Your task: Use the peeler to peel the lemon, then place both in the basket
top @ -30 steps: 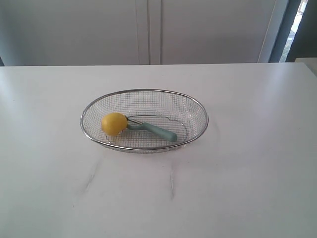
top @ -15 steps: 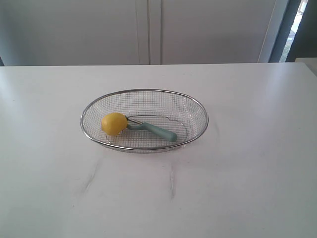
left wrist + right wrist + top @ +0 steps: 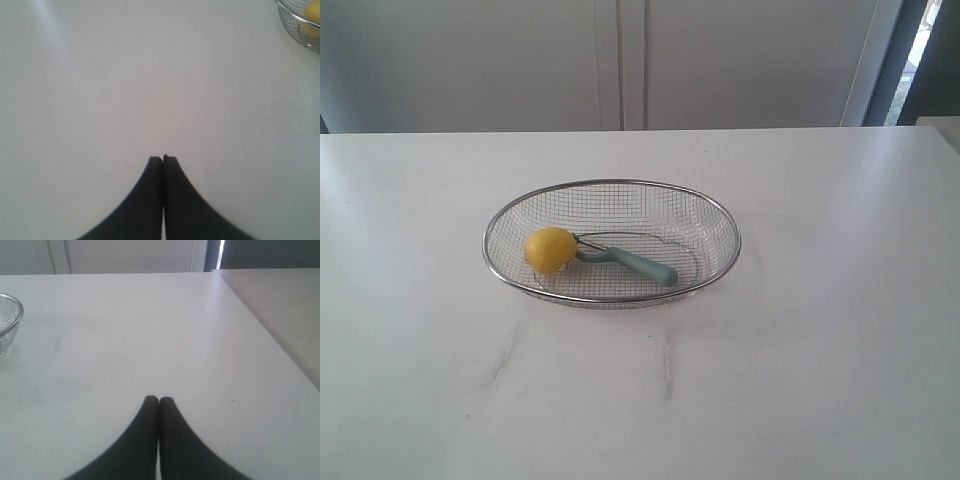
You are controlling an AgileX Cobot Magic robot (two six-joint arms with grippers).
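The silver wire basket (image 3: 720, 215) stands in the middle of the white table. Inside it lies the yellow lemon (image 3: 550, 249) at the left, touching the metal head of the teal-handled peeler (image 3: 638, 264), which stretches to the right. Neither arm shows in the exterior view. My left gripper (image 3: 163, 158) is shut and empty over bare table, with the basket's rim (image 3: 299, 20) and a bit of lemon (image 3: 311, 26) at that view's corner. My right gripper (image 3: 159, 400) is shut and empty too, with the basket's edge (image 3: 11, 320) off to one side.
The white tabletop (image 3: 800, 380) carries faint grey streaks (image 3: 500, 360) in front of the basket. A white cabinet wall (image 3: 620, 60) stands behind the table. The table's side edge (image 3: 265, 330) runs past my right gripper, with a lower surface beyond.
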